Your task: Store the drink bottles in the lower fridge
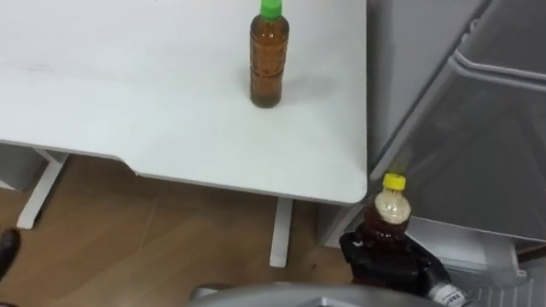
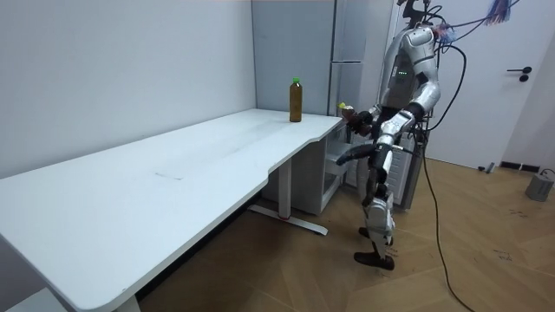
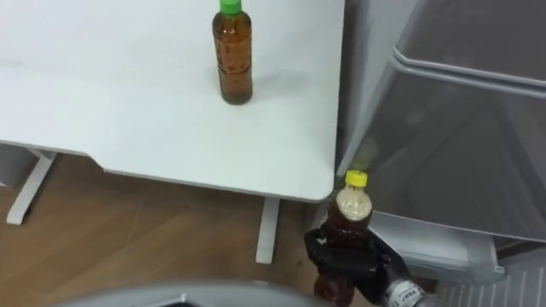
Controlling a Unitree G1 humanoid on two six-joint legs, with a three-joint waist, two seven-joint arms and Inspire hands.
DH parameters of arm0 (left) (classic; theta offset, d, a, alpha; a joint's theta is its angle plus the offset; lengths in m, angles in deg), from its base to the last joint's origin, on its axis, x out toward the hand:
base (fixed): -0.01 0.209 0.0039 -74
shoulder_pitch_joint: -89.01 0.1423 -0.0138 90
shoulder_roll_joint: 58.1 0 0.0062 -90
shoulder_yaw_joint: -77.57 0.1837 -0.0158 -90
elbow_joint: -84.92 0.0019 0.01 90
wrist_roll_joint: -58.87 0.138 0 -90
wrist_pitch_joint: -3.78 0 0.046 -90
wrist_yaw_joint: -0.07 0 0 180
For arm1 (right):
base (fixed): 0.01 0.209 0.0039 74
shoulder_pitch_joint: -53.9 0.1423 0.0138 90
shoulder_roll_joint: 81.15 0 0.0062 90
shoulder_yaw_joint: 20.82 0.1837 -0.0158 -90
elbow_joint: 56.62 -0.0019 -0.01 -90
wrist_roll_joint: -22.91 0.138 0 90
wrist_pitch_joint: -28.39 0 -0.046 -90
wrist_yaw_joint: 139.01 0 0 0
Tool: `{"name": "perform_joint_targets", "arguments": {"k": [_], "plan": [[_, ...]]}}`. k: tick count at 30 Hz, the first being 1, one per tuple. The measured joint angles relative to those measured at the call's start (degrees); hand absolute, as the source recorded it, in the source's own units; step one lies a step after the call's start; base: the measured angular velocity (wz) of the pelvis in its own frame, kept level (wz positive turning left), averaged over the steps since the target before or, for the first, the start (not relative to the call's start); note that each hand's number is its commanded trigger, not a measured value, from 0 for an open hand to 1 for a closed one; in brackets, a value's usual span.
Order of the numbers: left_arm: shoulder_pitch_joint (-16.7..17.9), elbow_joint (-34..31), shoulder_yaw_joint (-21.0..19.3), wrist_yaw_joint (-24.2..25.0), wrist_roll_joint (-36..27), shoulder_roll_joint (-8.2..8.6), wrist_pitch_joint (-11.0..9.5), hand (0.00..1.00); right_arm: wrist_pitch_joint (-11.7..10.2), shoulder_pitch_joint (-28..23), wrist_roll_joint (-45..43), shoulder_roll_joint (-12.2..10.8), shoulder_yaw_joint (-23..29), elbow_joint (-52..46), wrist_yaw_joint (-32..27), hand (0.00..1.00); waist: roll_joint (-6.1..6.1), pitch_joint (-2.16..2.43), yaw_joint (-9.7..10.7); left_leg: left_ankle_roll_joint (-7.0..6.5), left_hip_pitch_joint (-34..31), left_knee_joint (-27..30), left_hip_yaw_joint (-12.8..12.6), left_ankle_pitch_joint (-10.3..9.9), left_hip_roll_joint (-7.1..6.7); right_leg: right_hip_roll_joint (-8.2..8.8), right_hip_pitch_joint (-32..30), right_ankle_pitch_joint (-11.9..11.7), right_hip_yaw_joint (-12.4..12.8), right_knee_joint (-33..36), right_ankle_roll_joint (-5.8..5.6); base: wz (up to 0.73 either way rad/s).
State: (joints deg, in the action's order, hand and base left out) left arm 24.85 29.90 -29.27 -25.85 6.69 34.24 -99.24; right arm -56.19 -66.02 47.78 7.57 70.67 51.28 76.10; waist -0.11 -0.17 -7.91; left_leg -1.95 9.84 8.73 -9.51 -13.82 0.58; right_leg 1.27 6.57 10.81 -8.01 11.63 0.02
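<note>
A bottle of brown drink with a green cap (image 1: 269, 64) stands upright on the white table (image 1: 128, 94), near its right edge. My right hand (image 1: 401, 269) is shut round a second bottle (image 1: 388, 223) of dark drink with a yellow cap. It holds this bottle upright just off the table's front right corner, beside the grey fridge (image 1: 478, 128). In the room view I stand at the table's end in front of the fridge (image 2: 347, 43), with the held bottle (image 2: 347, 111) at table height. My left hand (image 2: 341, 161) hangs lower, under the table edge.
The table's white leg (image 1: 280, 230) stands on the wooden floor just left of the held bottle. A pale ledge of the fridge's lower part (image 1: 478, 247) runs behind my right hand. The table's long top stretches away to my left.
</note>
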Motion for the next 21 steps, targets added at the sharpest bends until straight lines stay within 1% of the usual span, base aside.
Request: {"name": "perform_joint_targets", "arguments": {"k": [1,3,4,6,7,8,9,10,12,13,15,18,19,20,21], "plan": [[0.29,1.23,0.30,0.71,0.08,0.16,0.47,0.00,0.29,0.11,0.06,0.00,0.14,0.04,-0.28,1.00,0.04,-0.02,0.24,0.00,0.10,-0.09,-0.20,0.00,0.05,-0.25,-0.08,0.00,0.12,0.15,0.00,-0.28],[0.04,7.78,1.39,4.07,0.73,0.43,2.15,0.00,0.57,1.04,0.43,0.25,0.61,1.75,-0.76,1.00,0.15,-0.08,1.01,0.04,0.52,-0.19,-1.22,-0.03,0.15,-0.53,-0.14,-0.02,1.06,0.02,0.03,-0.21],[-0.04,9.38,1.63,4.77,0.75,0.50,2.66,0.00,0.62,1.44,0.51,0.23,0.72,2.46,-0.89,1.00,0.30,-0.13,1.49,0.04,0.51,-0.24,-1.22,-0.03,0.13,-0.50,-0.17,-0.02,1.07,0.03,0.03,-0.10],[0.26,14.98,3.70,7.30,1.25,0.99,4.88,0.00,0.70,2.05,2.34,0.18,1.13,3.81,-1.47,1.00,0.63,-0.26,3.11,-0.03,0.53,-0.30,-1.30,-0.08,0.08,-0.46,-0.17,-0.04,1.11,0.02,-0.01,0.00],[0.04,16.56,4.05,8.02,1.43,1.13,5.49,0.00,0.71,2.21,2.95,0.12,1.20,4.33,-1.59,1.00,0.44,-0.16,3.32,-0.04,0.58,-0.38,-1.40,-0.09,0.08,-0.48,-0.17,-0.04,1.25,0.02,-0.01,-0.03],[-0.75,19.87,4.84,9.25,2.38,1.35,6.76,0.00,0.78,2.37,4.42,0.00,1.25,5.23,-2.11,1.00,0.75,-0.31,3.51,-0.04,0.57,-0.44,-1.49,-0.11,0.08,-0.50,-0.27,-0.04,1.50,0.10,-0.01,-0.05],[-1.58,22.25,6.11,10.46,3.38,1.46,7.94,0.00,0.92,2.68,5.59,-0.02,1.30,6.10,-2.55,1.00,0.64,-0.22,3.73,-0.04,0.29,-0.34,-1.52,-0.10,0.08,-0.48,-0.53,-0.04,1.49,0.16,-0.02,0.00],[-1.81,23.23,6.62,11.13,3.87,1.49,8.56,0.00,1.00,2.85,6.33,-0.02,1.28,6.51,-2.88,1.00,0.66,-0.23,3.84,-0.05,0.10,-0.27,-1.51,-0.10,0.09,-0.46,-0.66,-0.06,1.49,0.16,-0.03,0.00],[-2.26,25.37,8.37,13.59,6.02,1.57,10.54,0.00,1.03,3.26,7.14,-0.01,1.33,7.11,-4.43,1.00,0.86,-0.26,4.98,-0.05,-0.39,-0.08,-1.44,-0.10,0.13,-0.47,-0.96,-0.08,1.55,0.16,-0.02,0.02],[-2.27,25.71,8.68,14.19,6.95,1.57,10.88,0.00,1.03,3.55,7.37,-0.02,1.36,7.57,-4.64,1.00,0.85,-0.25,5.27,-0.04,-0.39,-0.10,-1.47,-0.11,0.15,-0.49,-0.94,-0.08,1.58,0.16,-0.02,0.00],[-2.89,27.03,9.71,16.22,10.12,1.56,11.87,0.00,1.02,4.85,8.43,-0.01,1.50,9.62,-5.83,1.00,0.83,-0.24,6.58,-0.02,-0.57,-0.06,-1.73,-0.11,0.22,-0.51,-0.99,-0.10,1.58,0.16,0.01,-0.02],[-3.42,27.00,10.42,18.43,14.37,1.74,12.80,0.00,1.04,5.16,8.72,-0.02,2.22,10.39,-7.20,1.00,0.77,-0.12,7.95,-0.02,-0.72,0.00,-2.66,-0.11,0.31,-0.52,-1.73,-0.10,1.82,0.35,0.01,-0.08],[-3.54,27.04,10.40,18.71,14.67,1.76,12.84,0.00,1.03,5.22,8.89,-0.02,2.38,10.40,-7.60,1.00,0.73,-0.14,8.25,-0.02,-0.79,-0.04,-2.73,-0.11,0.31,-0.55,-1.71,-0.10,1.85,0.37,0.01,-0.08],[-3.95,27.01,10.40,18.97,15.39,1.78,12.91,0.00,1.02,5.33,9.46,-0.02,2.73,10.41,-8.71,1.00,0.70,-0.14,9.09,-0.02,-1.06,0.02,-2.77,-0.11,0.30,-0.59,-1.88,-0.10,1.86,0.38,0.01,-0.05],[-4.51,26.99,10.36,19.15,16.35,1.79,12.91,0.00,1.00,5.35,10.33,-0.06,3.29,10.45,-10.03,1.00,0.83,-0.08,9.41,-0.02,-1.10,0.00,-2.96,-0.11,0.29,-0.62,-2.08,-0.11,2.09,0.40,0.00,-0.07]]}}
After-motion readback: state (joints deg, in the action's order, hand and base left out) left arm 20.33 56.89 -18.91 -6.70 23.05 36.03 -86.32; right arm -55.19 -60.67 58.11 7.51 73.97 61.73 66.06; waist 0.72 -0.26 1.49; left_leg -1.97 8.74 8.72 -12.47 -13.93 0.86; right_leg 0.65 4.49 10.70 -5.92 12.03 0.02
